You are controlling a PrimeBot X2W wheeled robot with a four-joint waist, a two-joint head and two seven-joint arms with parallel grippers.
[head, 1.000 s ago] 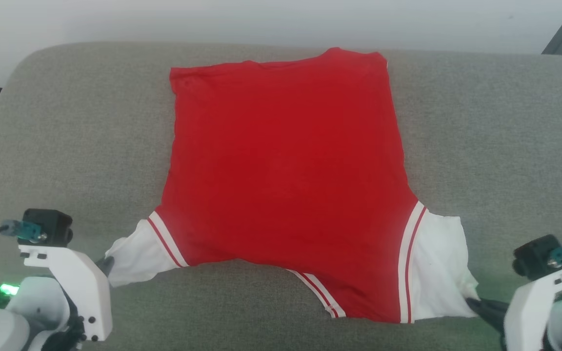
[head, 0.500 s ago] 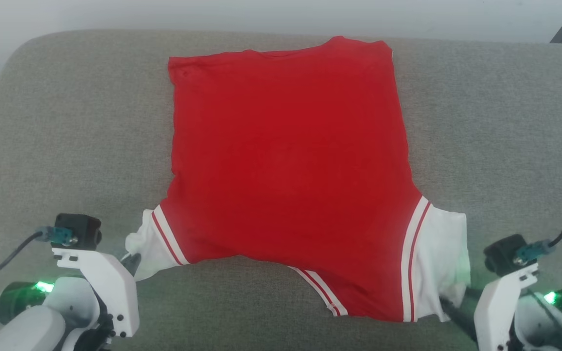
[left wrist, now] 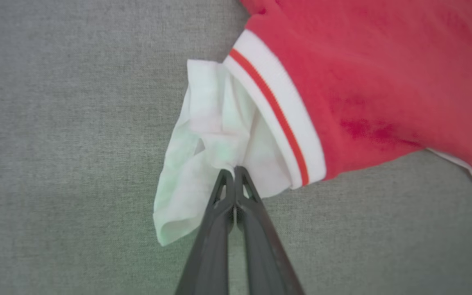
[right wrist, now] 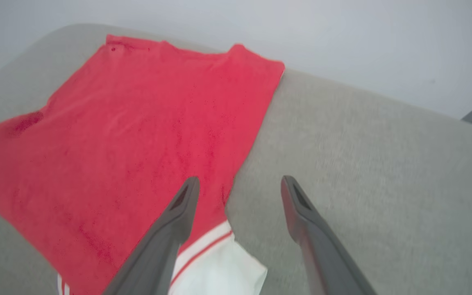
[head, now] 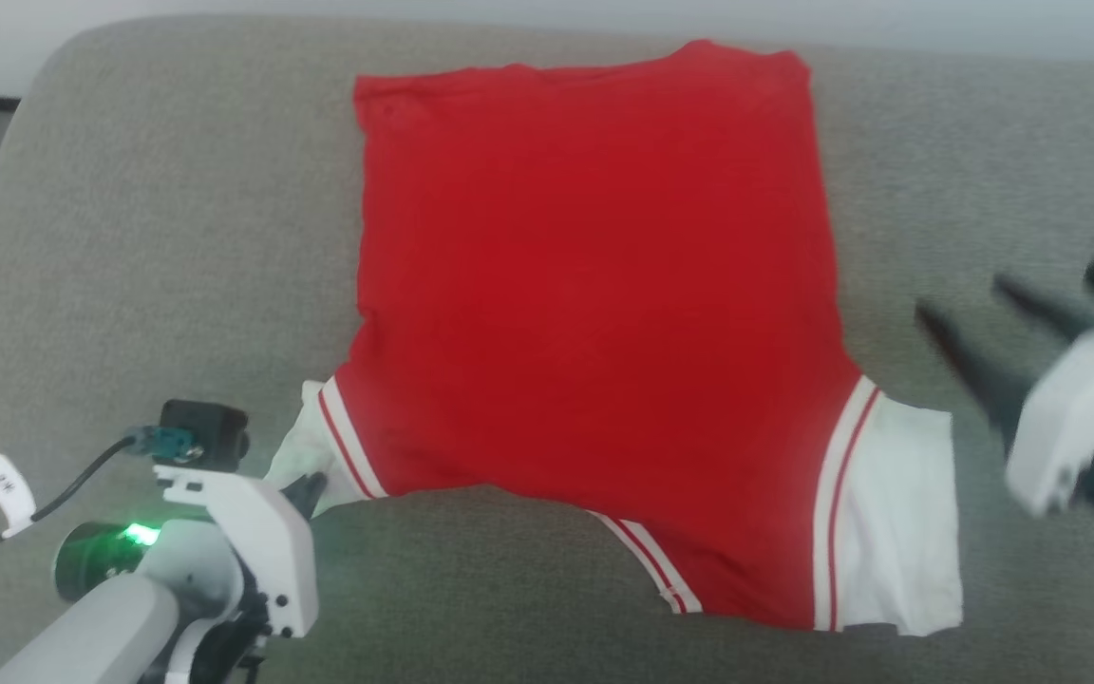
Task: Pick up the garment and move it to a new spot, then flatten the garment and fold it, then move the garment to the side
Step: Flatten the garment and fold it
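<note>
The garment (head: 594, 285) is lying spread almost flat on the grey padded surface (head: 158, 237), folding seemingly not yet begun, the left gripper (left wrist: 234, 172) clenching its bunched white cuff (left wrist: 203, 143) while the right gripper (right wrist: 240, 188) is hovering beside it, fingers (right wrist: 178, 213) splayed and empty.

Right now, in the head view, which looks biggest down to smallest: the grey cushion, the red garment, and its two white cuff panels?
1. grey cushion
2. red garment
3. right white cuff panel, lying flat
4. left white cuff panel, bunched up, which makes it look smaller
</note>
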